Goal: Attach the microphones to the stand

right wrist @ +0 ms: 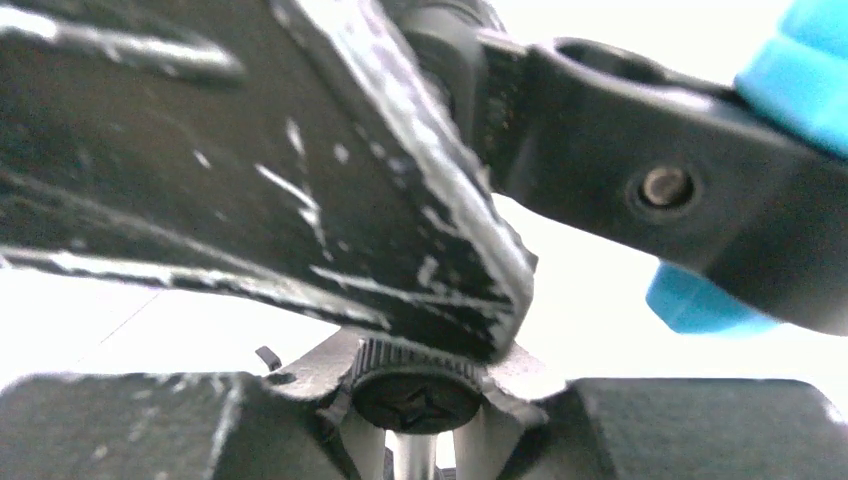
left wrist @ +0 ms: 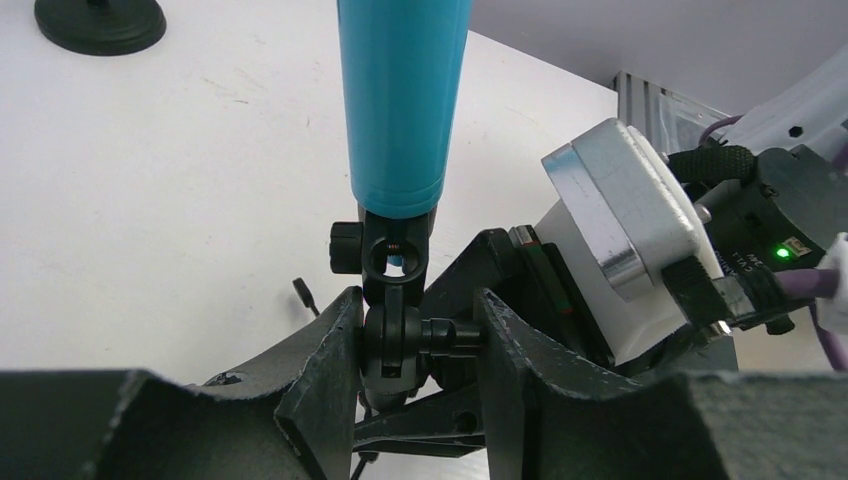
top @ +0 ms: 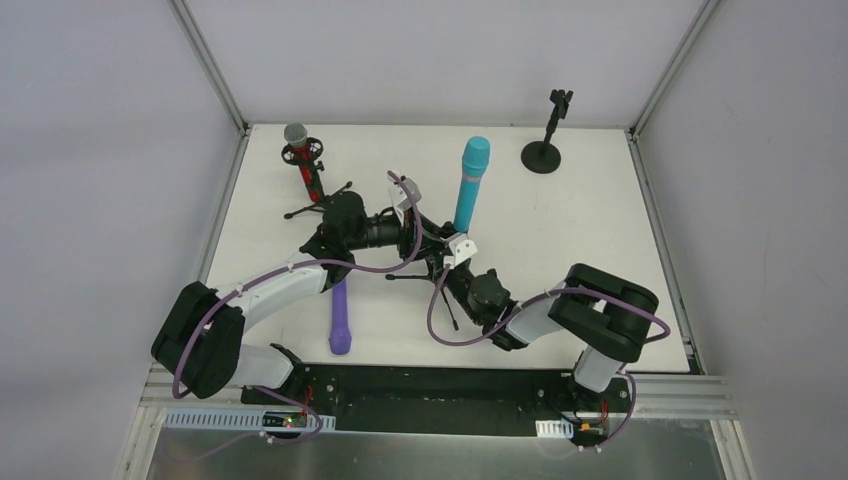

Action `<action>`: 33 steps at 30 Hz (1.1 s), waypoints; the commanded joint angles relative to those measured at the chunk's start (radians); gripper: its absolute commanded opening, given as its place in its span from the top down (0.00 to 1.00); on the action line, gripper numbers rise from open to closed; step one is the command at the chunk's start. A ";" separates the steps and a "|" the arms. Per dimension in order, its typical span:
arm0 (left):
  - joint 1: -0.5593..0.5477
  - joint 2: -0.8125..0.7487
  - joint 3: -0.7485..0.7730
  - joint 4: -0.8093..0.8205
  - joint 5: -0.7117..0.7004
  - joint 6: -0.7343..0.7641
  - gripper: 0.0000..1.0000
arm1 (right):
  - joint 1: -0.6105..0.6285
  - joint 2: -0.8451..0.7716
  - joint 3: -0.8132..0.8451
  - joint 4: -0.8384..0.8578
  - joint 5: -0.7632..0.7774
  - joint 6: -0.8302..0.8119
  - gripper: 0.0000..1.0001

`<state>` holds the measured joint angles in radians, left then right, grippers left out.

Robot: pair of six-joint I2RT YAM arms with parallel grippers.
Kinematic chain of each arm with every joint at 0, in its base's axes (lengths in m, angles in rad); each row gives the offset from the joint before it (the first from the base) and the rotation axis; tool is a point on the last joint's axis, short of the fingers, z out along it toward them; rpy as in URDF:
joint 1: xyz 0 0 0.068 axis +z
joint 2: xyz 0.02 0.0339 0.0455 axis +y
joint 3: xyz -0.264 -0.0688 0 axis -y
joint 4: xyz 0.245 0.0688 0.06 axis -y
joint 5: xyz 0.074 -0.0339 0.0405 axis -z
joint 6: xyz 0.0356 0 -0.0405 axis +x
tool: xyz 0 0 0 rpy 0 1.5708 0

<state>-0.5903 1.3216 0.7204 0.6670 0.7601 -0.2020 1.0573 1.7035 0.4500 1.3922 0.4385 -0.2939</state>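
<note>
Fingers (left wrist: 320, 400) of the left gripper (left wrist: 415, 335) pinch the stand's swivel joint (left wrist: 392, 345), with the cyan microphone (left wrist: 400, 100) clipped in at its 12 o'clock. The right gripper (right wrist: 415, 440) grips the stand too. Hold the joint steady so the microphone cannot droop.

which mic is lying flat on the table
The purple microphone: it lies flat on the table, while the red microphone sits in a ring mount and the cyan microphone stands in a clip.

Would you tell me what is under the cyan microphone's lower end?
A black stand clip holds the cyan microphone, its swivel joint between the left gripper's fingers, which hide what lies below.
</note>
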 commanded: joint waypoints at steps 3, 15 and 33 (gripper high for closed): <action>-0.008 -0.102 0.069 0.411 0.150 -0.099 1.00 | -0.021 0.105 -0.122 -0.124 0.140 0.063 1.00; -0.010 -0.065 0.090 0.457 0.213 -0.155 1.00 | -0.020 0.159 -0.148 -0.053 0.173 0.075 1.00; -0.011 -0.063 0.255 0.222 0.207 -0.099 1.00 | -0.021 0.330 -0.163 0.131 0.131 0.090 1.00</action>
<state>-0.6025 1.3403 0.8066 0.6403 0.8925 -0.2314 1.0676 1.9282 0.3481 1.6451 0.4843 -0.2493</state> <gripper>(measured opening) 0.388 0.217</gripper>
